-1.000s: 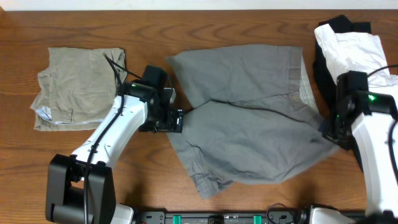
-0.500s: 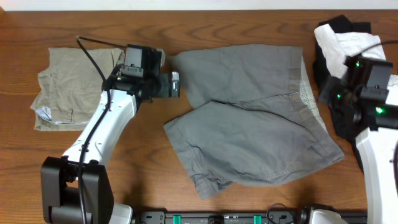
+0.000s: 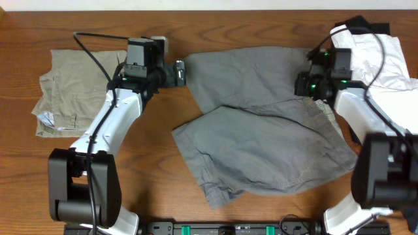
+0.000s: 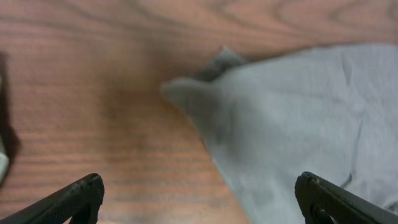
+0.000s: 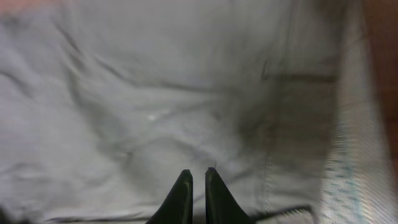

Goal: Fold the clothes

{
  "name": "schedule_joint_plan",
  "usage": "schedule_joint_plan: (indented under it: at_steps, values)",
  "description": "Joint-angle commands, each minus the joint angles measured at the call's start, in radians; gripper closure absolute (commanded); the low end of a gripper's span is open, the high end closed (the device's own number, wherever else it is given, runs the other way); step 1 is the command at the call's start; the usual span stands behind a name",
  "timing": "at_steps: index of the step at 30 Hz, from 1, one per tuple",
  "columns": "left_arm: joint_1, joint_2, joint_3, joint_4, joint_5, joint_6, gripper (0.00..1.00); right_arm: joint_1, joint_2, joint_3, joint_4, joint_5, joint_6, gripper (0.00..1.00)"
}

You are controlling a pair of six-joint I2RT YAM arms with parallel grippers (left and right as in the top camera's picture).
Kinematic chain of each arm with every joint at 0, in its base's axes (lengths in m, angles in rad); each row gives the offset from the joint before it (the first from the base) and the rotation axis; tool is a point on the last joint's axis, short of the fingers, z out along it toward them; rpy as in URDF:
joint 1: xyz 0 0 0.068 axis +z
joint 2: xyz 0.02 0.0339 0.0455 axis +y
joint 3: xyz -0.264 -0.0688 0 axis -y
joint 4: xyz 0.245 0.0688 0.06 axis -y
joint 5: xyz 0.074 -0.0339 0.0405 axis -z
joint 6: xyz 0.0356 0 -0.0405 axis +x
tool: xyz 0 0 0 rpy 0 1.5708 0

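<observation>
Grey woven shorts (image 3: 261,130). Lay spread and creased in the middle of the wooden table (image 3: 150,163), one leg lapped over the other, waistband to the right. Left gripper (image 4: 199,200). Hung with fingers fully apart, empty, over the far leg's hem corner; judged poised to take it for a fold. Right gripper (image 5: 198,177). Hovered above the waistband end, fingers all but closed, no cloth seen between. Khaki shorts (image 3: 78,94) well to the left; white and black garments (image 3: 369,46) just beside the waistband, crowding the right arm.
</observation>
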Motion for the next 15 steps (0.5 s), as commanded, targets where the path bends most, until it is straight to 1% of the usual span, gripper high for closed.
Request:
schedule_joint_plan:
  at_steps: [1,4,8,15]
  values:
    - [0.014,0.019,0.018,0.033,-0.002,0.006,0.0,0.006,0.074,0.0,0.009,0.053,0.013,0.92]
    - [0.016,0.043,0.018,0.055,-0.001,0.005,0.0,0.005,0.127,0.0,0.0,0.092,0.021,0.92]
    - [0.019,0.103,0.018,0.067,0.007,0.005,0.0,0.005,0.159,0.0,-0.018,0.095,0.021,0.91]
    - [0.05,0.216,0.018,0.167,0.174,0.005,0.0,0.005,0.159,0.0,-0.061,0.096,0.021,0.9]
